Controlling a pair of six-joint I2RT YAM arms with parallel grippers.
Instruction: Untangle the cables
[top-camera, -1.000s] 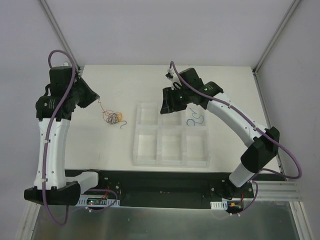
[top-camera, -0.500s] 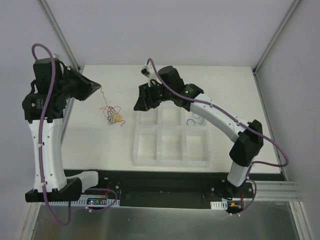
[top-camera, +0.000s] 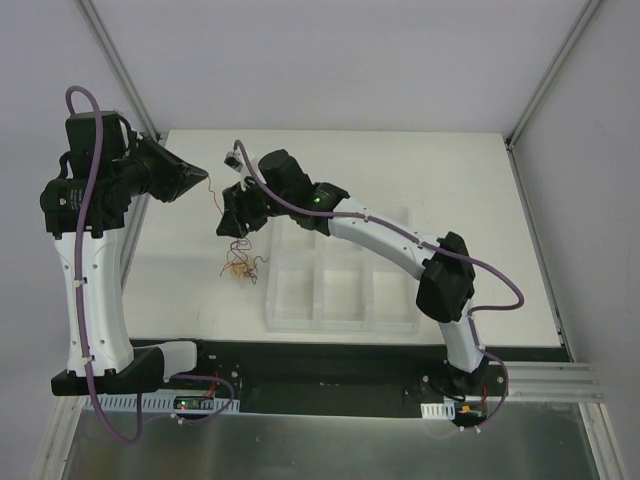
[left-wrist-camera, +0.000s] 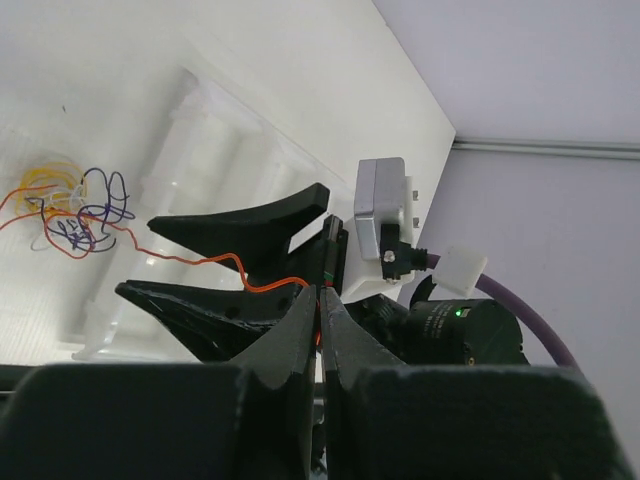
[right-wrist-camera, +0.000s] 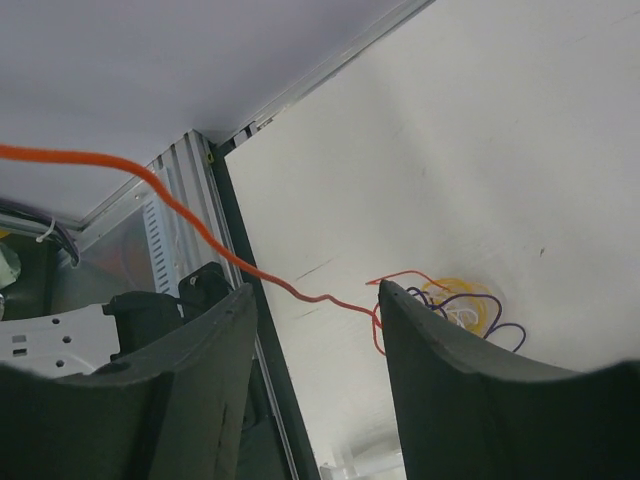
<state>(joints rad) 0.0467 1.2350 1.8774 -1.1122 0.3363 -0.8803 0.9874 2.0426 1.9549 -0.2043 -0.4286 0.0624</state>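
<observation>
The cables are a small tangle (top-camera: 240, 266) of red, blue and yellow wires on the white table, left of the tray. It also shows in the left wrist view (left-wrist-camera: 70, 208) and the right wrist view (right-wrist-camera: 462, 305). My left gripper (top-camera: 204, 181) is raised and shut on the end of an orange wire (left-wrist-camera: 200, 259) that runs down to the tangle. My right gripper (top-camera: 231, 214) is open, well above the tangle. The orange wire (right-wrist-camera: 206, 236) passes between its spread fingers (right-wrist-camera: 430, 350) without being touched.
A clear plastic tray (top-camera: 270, 300) with several compartments lies right of the tangle, and the right arm reaches across its far side. It shows in the left wrist view (left-wrist-camera: 230, 130) too. The table's left edge and a metal frame post are close behind the left gripper.
My right arm swung left from over the tray to the tangle. The tangle shifted toward the near edge. My left gripper stayed shut on the orange wire, holding it up.
</observation>
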